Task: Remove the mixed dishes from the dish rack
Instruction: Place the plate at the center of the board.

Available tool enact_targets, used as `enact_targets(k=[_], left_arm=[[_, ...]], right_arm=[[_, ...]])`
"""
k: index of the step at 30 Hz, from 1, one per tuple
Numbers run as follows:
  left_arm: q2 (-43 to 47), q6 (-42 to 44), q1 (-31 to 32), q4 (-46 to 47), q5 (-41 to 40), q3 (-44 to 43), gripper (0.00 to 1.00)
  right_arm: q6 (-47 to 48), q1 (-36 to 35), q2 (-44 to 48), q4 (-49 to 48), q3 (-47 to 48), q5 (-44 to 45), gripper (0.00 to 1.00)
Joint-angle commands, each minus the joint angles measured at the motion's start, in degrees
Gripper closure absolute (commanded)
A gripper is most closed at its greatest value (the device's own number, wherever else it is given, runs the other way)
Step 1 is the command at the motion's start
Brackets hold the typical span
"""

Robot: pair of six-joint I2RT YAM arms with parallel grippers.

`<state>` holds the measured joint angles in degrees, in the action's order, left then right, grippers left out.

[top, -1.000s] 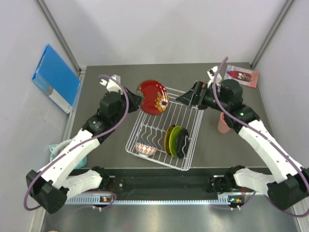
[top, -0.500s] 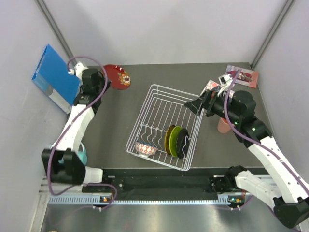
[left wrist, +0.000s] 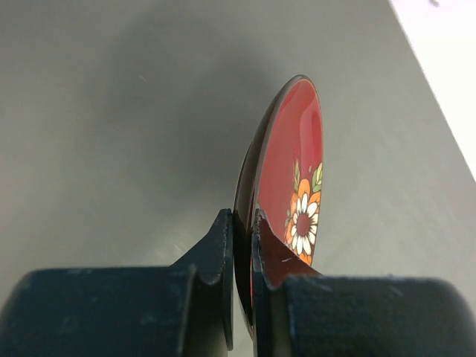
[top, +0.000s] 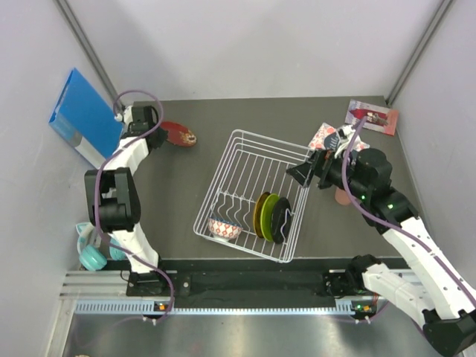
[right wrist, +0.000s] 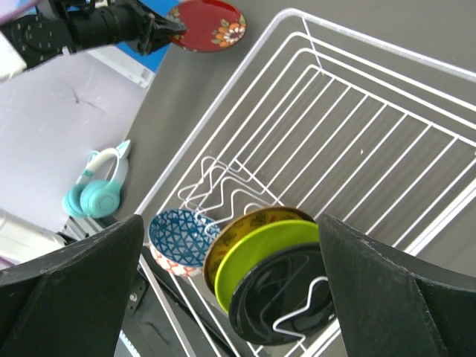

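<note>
The red flowered plate [top: 178,134] is out of the dish rack [top: 213,181], off beyond its far-left corner, between the rack and the blue folder [top: 85,119]. The left gripper [top: 158,132] pinches it by the rim: in the left wrist view the jaws are pressed onto either face of the plate [left wrist: 290,201], which hangs low over the dark surface [left wrist: 111,134]. Whether its free edge touches the surface I cannot tell.

The step in hand looks like setting this plate down. The next move probably calls for easing it flat until the surface carries it, then parting the jaws and backing out along the rim so the plate is not dragged.

Inside the rack, at its near end, the amber plate [right wrist: 249,222], lime-green plate [right wrist: 264,249] and black plate [right wrist: 271,305] stand on edge in the slots, touching or nearly so. The small blue-patterned bowl [right wrist: 177,239] sits just to their left.

The right gripper [top: 301,172] hovers over the rack's right rim, its jaws spread wide and holding nothing. From the right wrist view it looks down on the slotted plates, so one of them is likely its next pick. That would need a thin rim pinch and a straight lift clear of the wires.
</note>
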<state>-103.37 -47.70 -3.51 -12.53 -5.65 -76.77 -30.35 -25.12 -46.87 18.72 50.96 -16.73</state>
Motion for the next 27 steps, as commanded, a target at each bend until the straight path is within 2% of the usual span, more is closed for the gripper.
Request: enact_targets(k=[1,7,9,10,13,14,20,26,27], left_arm=[[-3.49,2.51,-2.11,4.02,1.43,-6.54,1.0],[-9.04,5.42,-2.91,0.32,0.46,-9.98,1.0],[-9.92,5.6,-2.99,0.06,0.81,-9.8,0.95],[-10.09,5.78,-3.08,-0.21,1.34,-9.71,0.84],[-10.27,5.6,-3.08,-1.7,1.69,-9.1,0.59],[-9.75,5.43,-3.0,-2.05,1.78,-8.66,0.47],[-5.44,5.08,-3.08,-3.37,2.58,-3.39,0.23],[3.6,2.36,-3.08,-1.37,2.31,1.79,0.15],[4.83,1.74,-3.08,-0.92,2.57,2.41,0.05]], right_arm=[[1.43,-0.36,1.7,-1.32,-1.04,0.3,0.0],[1.52,-0.28,0.47,-1.41,-0.86,0.65,0.0],[1.61,-0.36,-0.15,-1.76,-0.77,0.65,0.0],[1.52,-0.28,-0.24,-1.84,-0.86,0.73,0.0],[1.26,-0.36,-1.2,-2.11,-0.86,0.56,0.0],[1.17,-0.36,-1.29,-2.28,-0.86,0.56,0.0],[0.47,-0.36,-1.47,-3.51,-1.65,0.12,0.0],[-0.5,-0.36,-1.29,-4.66,-2.88,-0.32,0.01],[-0.59,-0.36,-1.47,-4.57,-3.06,-0.23,0.0]])
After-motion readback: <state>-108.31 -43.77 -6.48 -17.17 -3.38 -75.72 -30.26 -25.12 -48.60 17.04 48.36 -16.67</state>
